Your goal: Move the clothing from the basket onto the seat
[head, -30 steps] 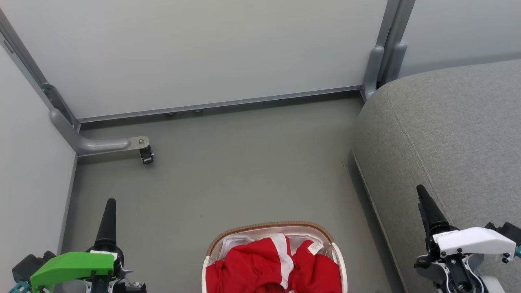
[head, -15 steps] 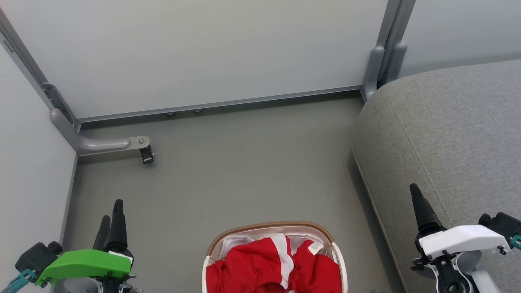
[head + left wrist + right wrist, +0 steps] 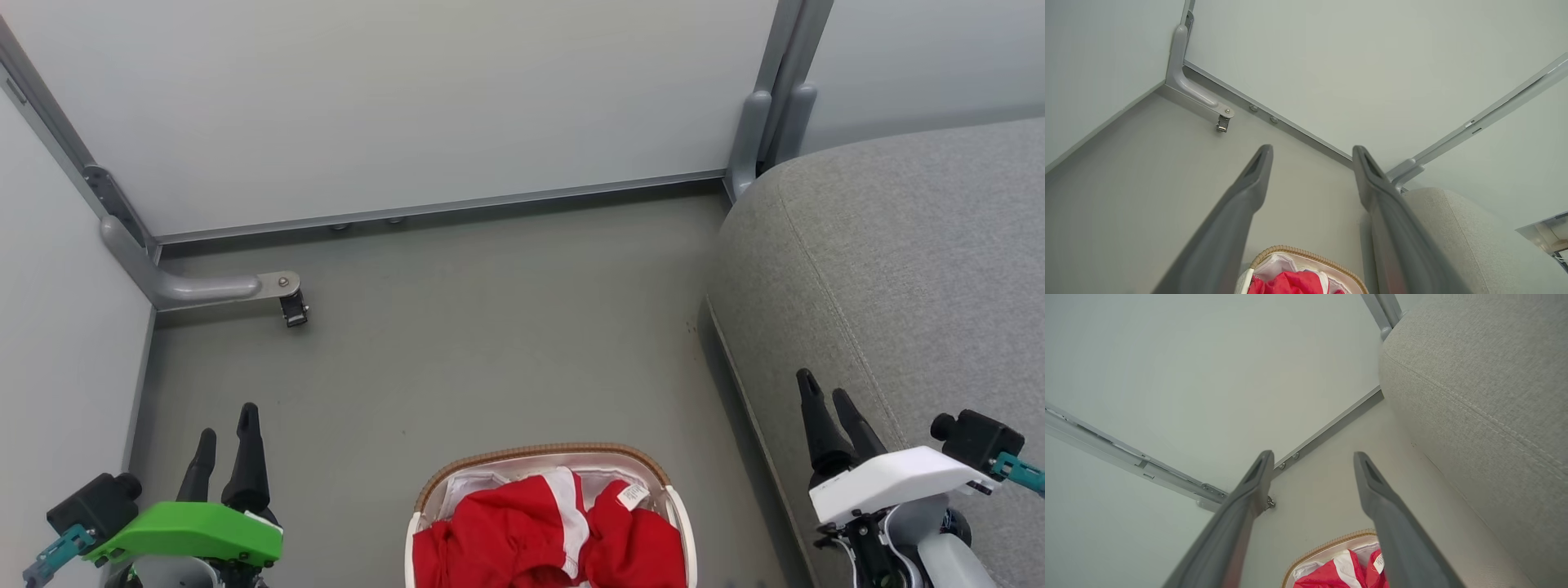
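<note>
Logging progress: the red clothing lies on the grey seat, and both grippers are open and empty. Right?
No. The head view shows the clothing in the basket, not on the seat. The left gripper and right gripper are open and empty.

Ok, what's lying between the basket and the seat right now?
Nothing lies there: a bare strip of grey floor separates the basket from the seat. The head view shows it, and so does the right wrist view.

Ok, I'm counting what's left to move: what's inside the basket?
Crumpled red clothing with a white panel and a small white label, lying on a white liner that shows at the far rim of the basket. How many garments there are, and anything beneath them, is covered.
</note>
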`<state>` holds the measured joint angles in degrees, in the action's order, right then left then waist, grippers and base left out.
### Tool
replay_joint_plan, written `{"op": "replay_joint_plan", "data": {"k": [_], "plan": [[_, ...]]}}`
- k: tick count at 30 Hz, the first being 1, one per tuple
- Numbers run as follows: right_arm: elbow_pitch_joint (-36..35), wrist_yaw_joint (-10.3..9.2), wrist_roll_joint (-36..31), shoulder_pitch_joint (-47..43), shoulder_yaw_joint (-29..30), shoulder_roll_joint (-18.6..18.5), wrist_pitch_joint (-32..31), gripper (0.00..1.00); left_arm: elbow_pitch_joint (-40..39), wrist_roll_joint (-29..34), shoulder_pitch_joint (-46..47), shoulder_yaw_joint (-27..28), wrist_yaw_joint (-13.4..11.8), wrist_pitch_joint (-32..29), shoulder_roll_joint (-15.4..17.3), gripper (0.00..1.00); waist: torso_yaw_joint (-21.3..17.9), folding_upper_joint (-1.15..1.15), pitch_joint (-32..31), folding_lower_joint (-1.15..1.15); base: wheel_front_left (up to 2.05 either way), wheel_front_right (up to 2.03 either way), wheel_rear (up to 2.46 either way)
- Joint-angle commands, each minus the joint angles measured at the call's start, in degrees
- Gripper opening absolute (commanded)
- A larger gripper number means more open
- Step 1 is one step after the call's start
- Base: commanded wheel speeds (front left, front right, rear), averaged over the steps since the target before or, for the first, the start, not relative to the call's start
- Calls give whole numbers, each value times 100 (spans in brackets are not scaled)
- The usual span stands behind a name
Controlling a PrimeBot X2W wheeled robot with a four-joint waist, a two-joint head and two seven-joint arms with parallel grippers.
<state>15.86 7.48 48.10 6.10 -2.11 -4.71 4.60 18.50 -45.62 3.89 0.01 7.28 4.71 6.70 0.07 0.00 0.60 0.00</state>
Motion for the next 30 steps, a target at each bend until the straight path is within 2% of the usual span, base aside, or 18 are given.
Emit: {"op": "replay_joint_plan", "data": {"k": [1,11,30], "plan": [[-42,1,-215,133,-24,-66,73,100,-60,210,16,-16,17,61,83,100,2,0,1,0,0,0,0],[-1,1,-1058,115,-138,-91,243,100,-15,1040,-40,-105,17,232,142,100,7,0,0,0,0,0,0],[33,1,-2352,59,-260,-103,528,100,2,2194,-190,-139,14,517,167,100,1,0,6,0,0,0,0]]}}
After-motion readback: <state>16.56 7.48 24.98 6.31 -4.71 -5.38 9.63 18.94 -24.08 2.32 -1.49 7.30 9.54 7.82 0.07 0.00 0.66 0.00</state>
